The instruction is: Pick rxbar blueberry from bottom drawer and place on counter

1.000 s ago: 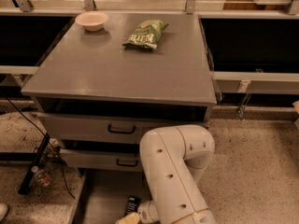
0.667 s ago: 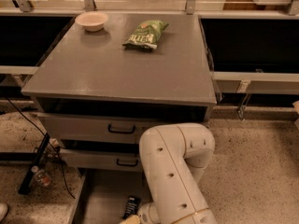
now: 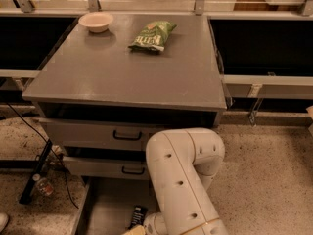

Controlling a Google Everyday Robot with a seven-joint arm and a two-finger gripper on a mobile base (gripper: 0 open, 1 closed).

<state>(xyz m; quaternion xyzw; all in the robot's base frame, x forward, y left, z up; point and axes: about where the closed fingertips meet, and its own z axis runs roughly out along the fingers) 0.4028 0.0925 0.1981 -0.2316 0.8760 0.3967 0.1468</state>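
The bottom drawer [image 3: 105, 207] is pulled out at the lower left, its flat grey floor showing. On that floor lies the rxbar blueberry [image 3: 138, 216], a small dark bar, close to the arm. My gripper [image 3: 136, 230] reaches down into the drawer at the frame's bottom edge, just below the bar; only a pale tip of it shows beneath the white arm [image 3: 183, 180]. The counter [image 3: 127, 67] spreads wide and grey above the drawers.
A green chip bag [image 3: 153, 35] and a pale bowl [image 3: 96, 21] rest at the back of the counter. Two upper drawers with black handles [image 3: 127, 135] sit above. A plastic bottle [image 3: 43, 185] and cables lie on the speckled floor at left.
The view has barely changed. The arm sits about as high as before over the drawer, and the dark bar stays on the drawer floor.
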